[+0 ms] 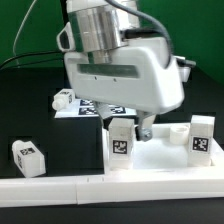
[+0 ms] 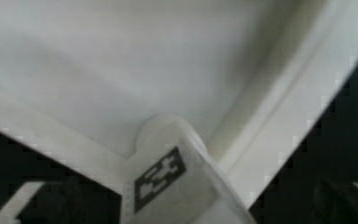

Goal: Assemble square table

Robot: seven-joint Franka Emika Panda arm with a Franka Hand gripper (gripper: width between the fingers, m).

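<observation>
My gripper hung low over the square table's tabletop. One tagged leg stood upright between my open fingers, and a second leg stood farther off. My jaws were open wide, and they held nothing.

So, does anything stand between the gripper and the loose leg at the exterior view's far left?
Probably not. The gripper is low over the tabletop, and an upright leg stands on it between the gripper's fingers. A straight sideways move would likely hit it; lifting first looks safer.
</observation>
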